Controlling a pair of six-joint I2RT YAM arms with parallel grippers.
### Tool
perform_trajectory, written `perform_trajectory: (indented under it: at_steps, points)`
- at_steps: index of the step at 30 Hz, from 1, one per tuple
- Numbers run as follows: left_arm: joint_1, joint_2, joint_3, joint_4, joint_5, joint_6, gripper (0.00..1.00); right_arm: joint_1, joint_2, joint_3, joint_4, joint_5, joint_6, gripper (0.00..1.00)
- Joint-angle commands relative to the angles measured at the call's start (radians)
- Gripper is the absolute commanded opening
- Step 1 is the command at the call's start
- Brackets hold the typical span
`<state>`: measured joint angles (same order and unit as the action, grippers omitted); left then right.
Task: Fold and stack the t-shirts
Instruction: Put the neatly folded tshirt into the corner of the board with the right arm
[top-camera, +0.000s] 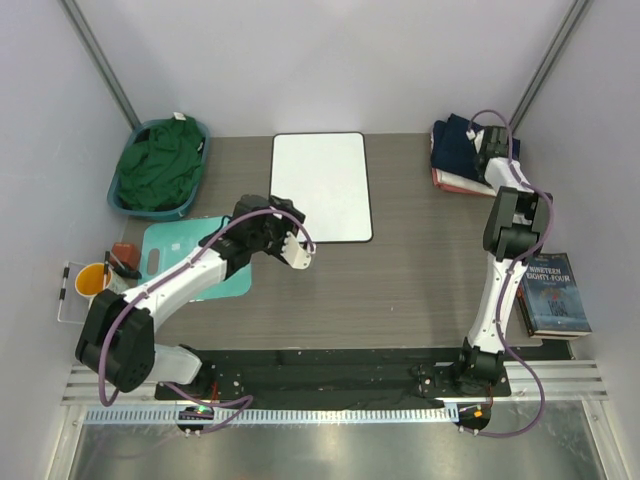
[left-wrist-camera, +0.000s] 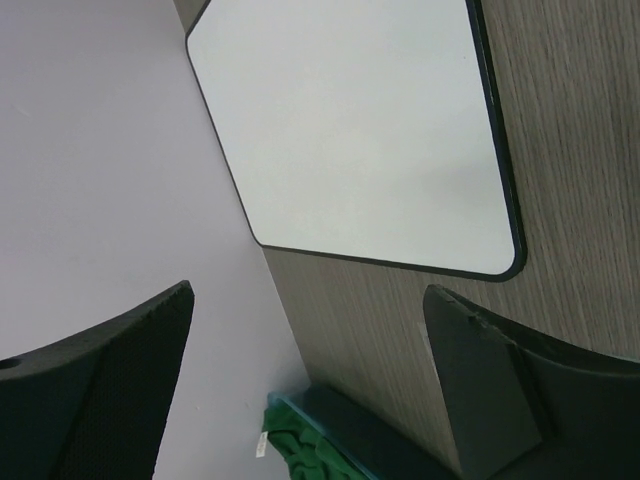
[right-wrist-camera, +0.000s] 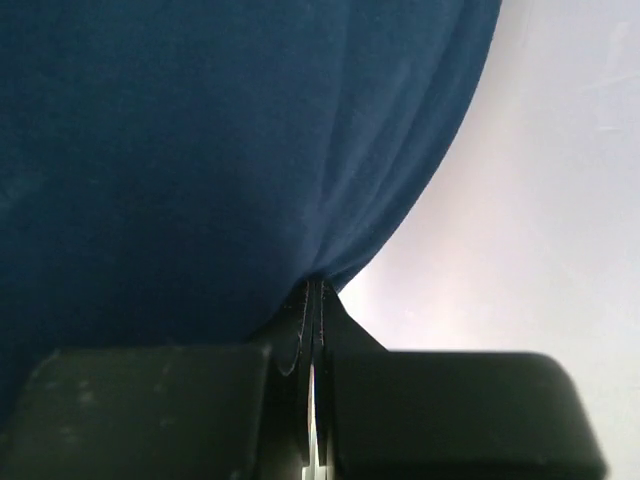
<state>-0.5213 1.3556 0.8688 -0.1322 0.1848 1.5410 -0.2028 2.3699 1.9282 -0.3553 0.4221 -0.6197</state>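
Observation:
A dark green t-shirt (top-camera: 160, 165) lies bunched in a teal basket (top-camera: 205, 135) at the back left; a corner of the green t-shirt (left-wrist-camera: 300, 450) shows low in the left wrist view. At the back right a navy t-shirt (top-camera: 455, 145) tops a stack, with a salmon-pink edge (top-camera: 445, 180) and a cream edge (top-camera: 468, 186) under it. My right gripper (top-camera: 487, 150) rests on that stack. Close up, the right gripper (right-wrist-camera: 314, 290) is shut, pinching the navy t-shirt (right-wrist-camera: 200, 150), whose folds run to the tips. My left gripper (top-camera: 300, 245) hovers open and empty over the table, as the left gripper (left-wrist-camera: 310, 380) shows in its own view.
A white rounded board (top-camera: 322, 185) lies flat at mid-back; the board (left-wrist-camera: 360, 130) shows in the upper middle of the left wrist view. A teal mat (top-camera: 170, 245) lies under the left arm. An orange cup (top-camera: 90, 280) stands at the left edge, a book (top-camera: 553, 295) at the right edge.

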Motion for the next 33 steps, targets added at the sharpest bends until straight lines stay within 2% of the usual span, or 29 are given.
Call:
perform_trajectory:
  at_steps: [1, 2, 5, 6, 8, 9, 10, 11, 12, 14, 15, 16, 18, 19, 20, 23, 26, 33]
  points:
    - [0.014, -0.026, 0.036, 0.003, 0.01, -0.114, 1.0, 0.016, -0.075, -0.031, -0.142, -0.128, 0.046, 0.04]
    - [0.015, -0.032, 0.047, -0.009, 0.002, -0.164, 1.0, 0.019, -0.083, -0.022, -0.142, -0.123, 0.049, 0.21]
    - [0.021, -0.047, 0.085, -0.009, -0.047, -0.289, 1.0, 0.02, -0.144, 0.021, -0.139, -0.147, 0.089, 0.53]
    - [0.023, -0.061, 0.104, -0.01, -0.073, -0.414, 1.0, 0.019, -0.203, 0.031, -0.139, -0.161, 0.112, 0.68]
    - [0.043, -0.07, 0.185, -0.058, -0.091, -0.54, 1.0, 0.019, -0.274, 0.034, -0.145, -0.245, 0.182, 0.89]
    - [0.049, -0.073, 0.217, -0.087, -0.119, -0.664, 1.0, 0.022, -0.332, 0.043, -0.152, -0.27, 0.21, 0.99]
    - [0.058, -0.076, 0.266, -0.105, -0.14, -0.743, 1.0, 0.023, -0.362, 0.054, -0.192, -0.29, 0.245, 1.0]
    - [0.079, -0.081, 0.291, -0.131, -0.148, -0.799, 1.0, 0.028, -0.391, 0.06, -0.226, -0.381, 0.271, 1.0]
    - [0.095, -0.095, 0.312, -0.162, -0.151, -0.912, 1.0, 0.032, -0.449, 0.055, -0.285, -0.408, 0.296, 1.0]
    - [0.127, -0.119, 0.328, -0.182, -0.221, -1.048, 1.0, 0.04, -0.503, 0.031, -0.336, -0.46, 0.365, 1.0]
    - [0.136, -0.15, 0.322, -0.181, -0.264, -1.187, 1.0, 0.043, -0.535, -0.009, -0.387, -0.474, 0.424, 1.0]
    - [0.145, -0.17, 0.302, -0.197, -0.325, -1.241, 1.0, 0.046, -0.599, -0.043, -0.399, -0.485, 0.442, 1.0]
    - [0.202, -0.222, 0.233, -0.198, -0.346, -1.347, 1.0, 0.055, -0.693, -0.189, -0.383, -0.506, 0.468, 1.0]
    - [0.22, -0.274, 0.204, -0.193, -0.358, -1.437, 1.0, 0.057, -0.798, -0.251, -0.357, -0.505, 0.475, 1.0]
    - [0.253, -0.304, 0.172, -0.179, -0.384, -1.467, 1.0, 0.059, -0.846, -0.356, -0.332, -0.502, 0.48, 1.0]
    - [0.279, -0.386, 0.075, -0.149, -0.433, -1.529, 1.0, 0.068, -1.001, -0.503, -0.26, -0.471, 0.486, 1.0]
    - [0.282, -0.42, 0.042, -0.153, -0.404, -1.524, 1.0, 0.069, -1.096, -0.56, -0.255, -0.456, 0.495, 1.0]
    - [0.285, -0.4, 0.055, -0.124, -0.422, -1.535, 1.0, 0.071, -1.199, -0.63, -0.248, -0.473, 0.505, 1.0]
